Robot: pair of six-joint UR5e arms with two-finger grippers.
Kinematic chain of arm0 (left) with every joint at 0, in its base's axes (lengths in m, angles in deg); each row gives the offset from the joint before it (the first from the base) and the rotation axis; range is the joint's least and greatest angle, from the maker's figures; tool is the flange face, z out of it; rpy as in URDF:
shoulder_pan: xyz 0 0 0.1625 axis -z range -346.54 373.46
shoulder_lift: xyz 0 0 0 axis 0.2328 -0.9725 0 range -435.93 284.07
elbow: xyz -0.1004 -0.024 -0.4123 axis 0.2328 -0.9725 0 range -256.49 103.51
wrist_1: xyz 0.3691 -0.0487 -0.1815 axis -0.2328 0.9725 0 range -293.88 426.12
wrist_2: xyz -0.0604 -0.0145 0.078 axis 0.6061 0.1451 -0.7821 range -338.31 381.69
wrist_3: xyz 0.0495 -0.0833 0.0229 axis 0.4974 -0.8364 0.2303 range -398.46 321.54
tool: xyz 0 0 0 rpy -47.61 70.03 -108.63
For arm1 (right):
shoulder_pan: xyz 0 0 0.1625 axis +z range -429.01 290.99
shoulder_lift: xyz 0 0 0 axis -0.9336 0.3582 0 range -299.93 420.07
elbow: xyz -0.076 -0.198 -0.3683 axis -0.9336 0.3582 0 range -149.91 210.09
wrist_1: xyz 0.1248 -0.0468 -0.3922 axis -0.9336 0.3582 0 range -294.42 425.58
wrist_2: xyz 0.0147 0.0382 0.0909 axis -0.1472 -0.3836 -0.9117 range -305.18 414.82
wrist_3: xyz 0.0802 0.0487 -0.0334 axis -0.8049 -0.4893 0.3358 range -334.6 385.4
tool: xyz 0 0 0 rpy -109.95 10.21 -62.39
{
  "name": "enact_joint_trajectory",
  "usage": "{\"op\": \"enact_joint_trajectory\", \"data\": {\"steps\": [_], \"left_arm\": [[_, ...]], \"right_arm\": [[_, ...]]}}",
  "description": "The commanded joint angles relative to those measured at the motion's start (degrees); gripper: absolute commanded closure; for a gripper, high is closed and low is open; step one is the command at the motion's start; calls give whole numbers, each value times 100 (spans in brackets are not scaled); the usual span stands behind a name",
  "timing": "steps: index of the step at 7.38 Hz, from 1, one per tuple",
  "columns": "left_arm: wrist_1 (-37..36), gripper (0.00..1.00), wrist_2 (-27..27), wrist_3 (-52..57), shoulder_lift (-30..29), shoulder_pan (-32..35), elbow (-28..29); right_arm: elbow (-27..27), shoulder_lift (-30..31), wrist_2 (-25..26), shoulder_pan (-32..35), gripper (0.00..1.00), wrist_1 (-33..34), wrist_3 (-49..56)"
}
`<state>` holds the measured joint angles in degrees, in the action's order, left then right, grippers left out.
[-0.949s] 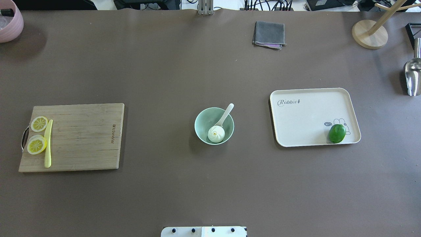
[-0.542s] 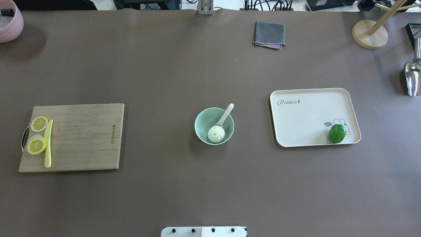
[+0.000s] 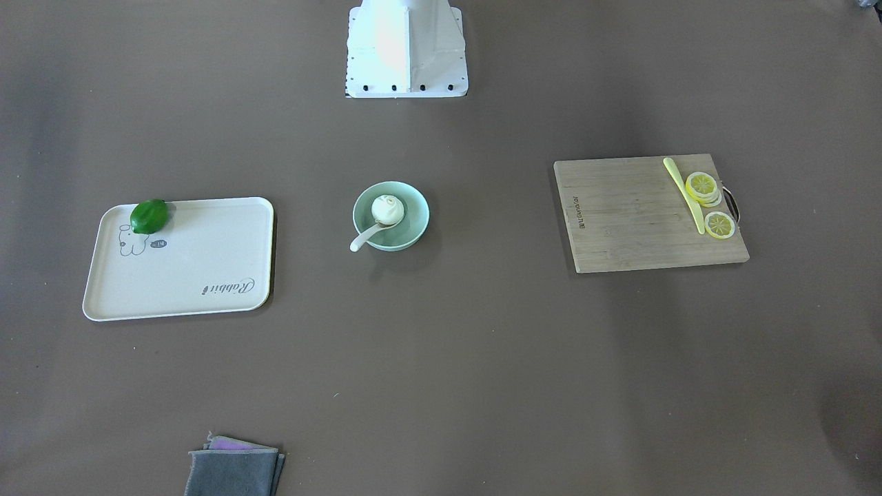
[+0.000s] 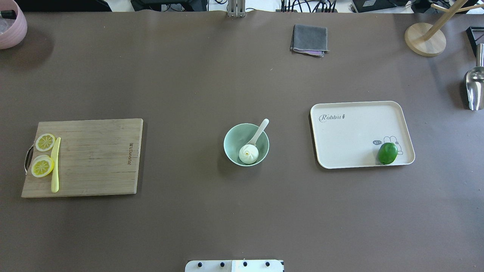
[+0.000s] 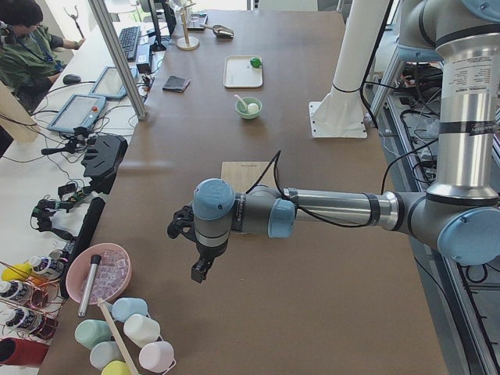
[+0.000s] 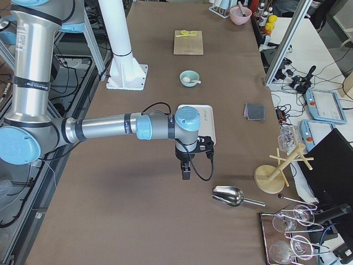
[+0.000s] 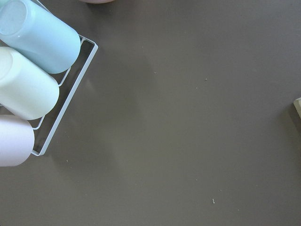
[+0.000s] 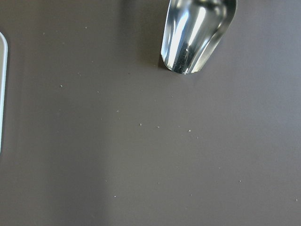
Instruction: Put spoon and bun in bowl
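The mint-green bowl (image 4: 233,140) stands mid-table. The white bun (image 4: 248,153) lies inside it. The cream spoon (image 4: 260,132) has its scoop in the bowl, against the bun, and its handle leans over the rim. All three also show in the front view: the bowl (image 3: 411,219), the bun (image 3: 387,209) and the spoon (image 3: 362,239). My left gripper (image 5: 199,269) hangs over bare table far off at the left end. My right gripper (image 6: 186,175) hangs far off at the right end, by a metal scoop. Both show only in side views, so I cannot tell whether they are open or shut.
A wooden cutting board (image 4: 94,158) with lemon slices (image 4: 42,165) and a yellow knife (image 4: 55,164) lies left. A cream tray (image 4: 351,136) with a green lime (image 4: 387,153) lies right. A grey cloth (image 4: 309,39), metal scoop (image 4: 474,88), wooden stand (image 4: 425,39) and pink bowl (image 4: 11,26) sit at the table's far edge and ends.
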<state>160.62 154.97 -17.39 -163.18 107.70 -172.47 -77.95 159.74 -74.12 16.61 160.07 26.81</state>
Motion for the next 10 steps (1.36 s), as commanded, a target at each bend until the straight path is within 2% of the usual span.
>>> {"op": "enact_joint_trajectory", "data": {"steps": [1, 4, 10], "left_arm": [[68, 1, 22, 12, 75, -11, -61], [174, 1, 22, 3, 76, -20, -53], [174, 1, 14, 3, 76, -46, -26]], "right_arm": [[19, 9, 0, -2, 0, 0, -9], [274, 61, -18, -2, 0, 0, 0], [274, 61, -26, -2, 0, 0, 0]]}}
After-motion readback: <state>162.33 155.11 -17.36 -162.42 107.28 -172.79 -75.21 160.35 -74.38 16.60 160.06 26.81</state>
